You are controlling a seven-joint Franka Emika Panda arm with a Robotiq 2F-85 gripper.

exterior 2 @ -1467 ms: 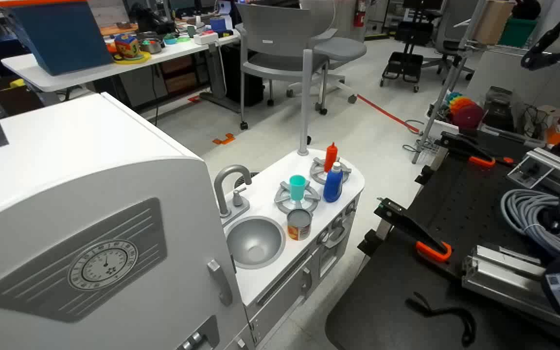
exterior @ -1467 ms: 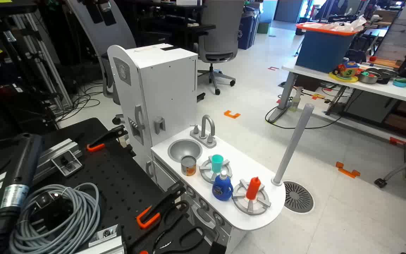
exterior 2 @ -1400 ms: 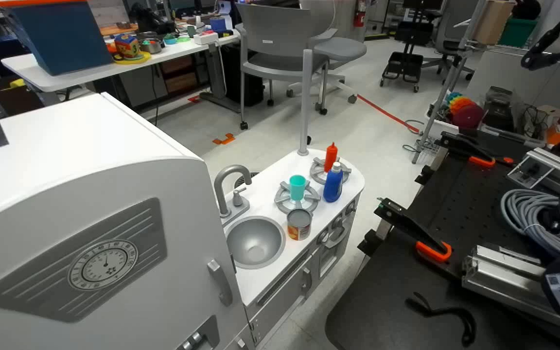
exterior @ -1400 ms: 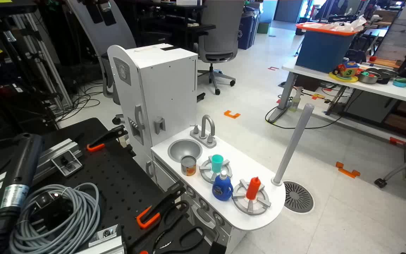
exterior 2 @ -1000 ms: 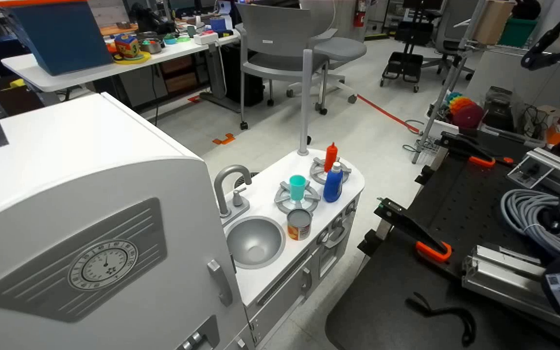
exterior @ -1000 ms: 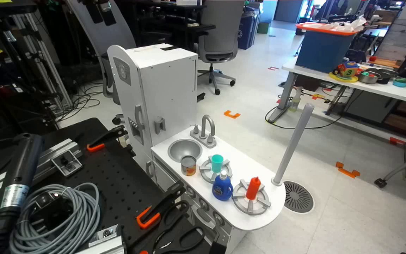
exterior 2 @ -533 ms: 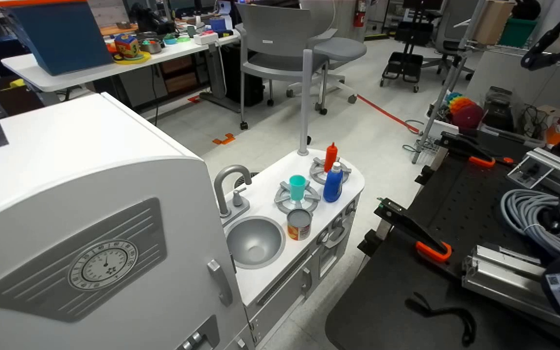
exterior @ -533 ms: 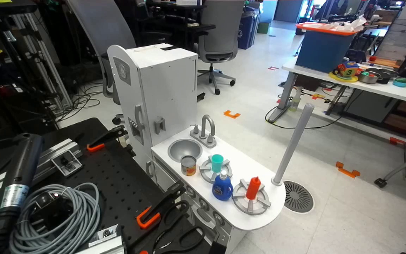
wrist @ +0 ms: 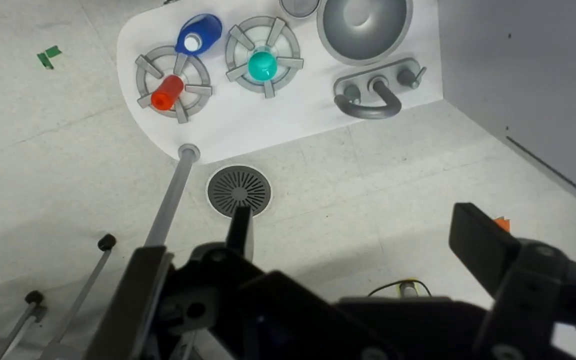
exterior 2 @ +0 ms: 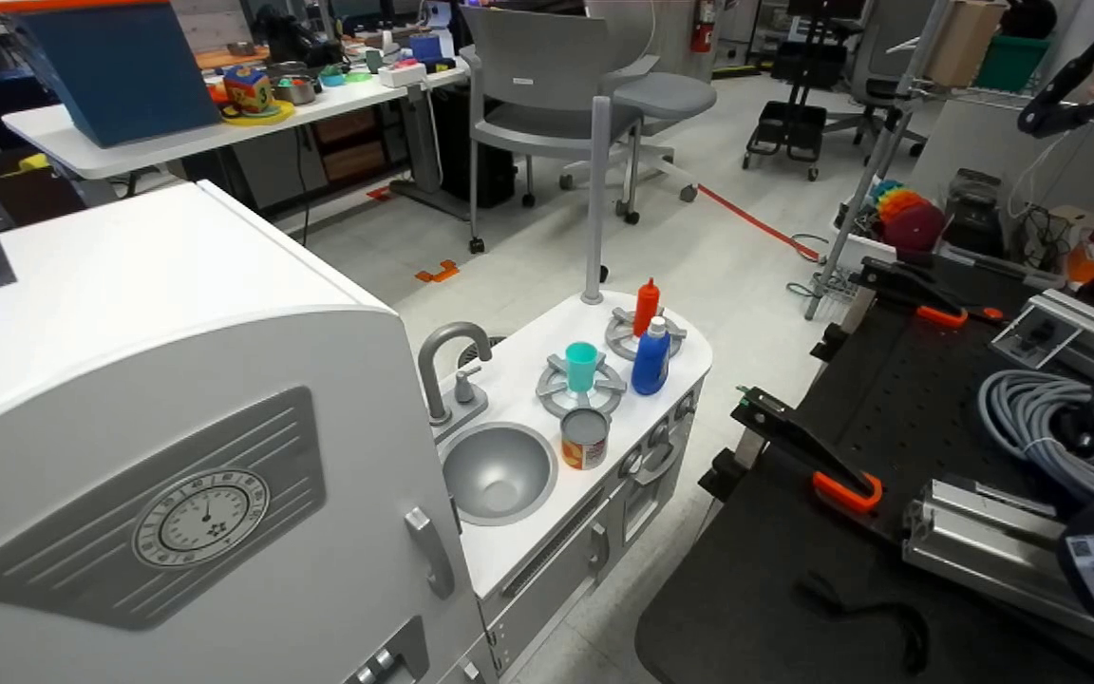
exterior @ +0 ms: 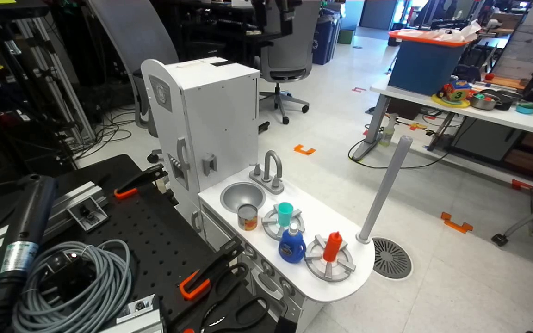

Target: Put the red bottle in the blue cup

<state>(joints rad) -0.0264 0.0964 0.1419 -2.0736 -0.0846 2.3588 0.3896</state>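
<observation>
The tool (wrist: 355, 227) has its two fingers (wrist: 483, 245) spread wide in the wrist view, with pale floor (wrist: 348, 240) showing between them. In an exterior view it shows as a dark shape at the upper edge, partly cut off. The red bottle (wrist: 167, 94) is well apart from the tool, beyond its fingers and off to the left in the wrist view. It stands upright on a grey stove ring (wrist: 198, 90) at the rounded end of the bench (wrist: 283, 117). The turquoise cup (wrist: 262, 66) stands on the neighbouring stove ring (wrist: 290, 62), apart from the bottle and more nearly straight ahead of the tool. A white-capped blue bottle (wrist: 205, 31) sits farther from the tool than the red bottle, at the edge of that bottle's ring. The tap (wrist: 368, 113) is nearer the tool than the sink (wrist: 375, 42); a can (exterior: 247, 217) stands farther off, beside the sink. Between tool and bench lies a floor grate (wrist: 239, 190), its near rim partly hidden by one finger.
</observation>
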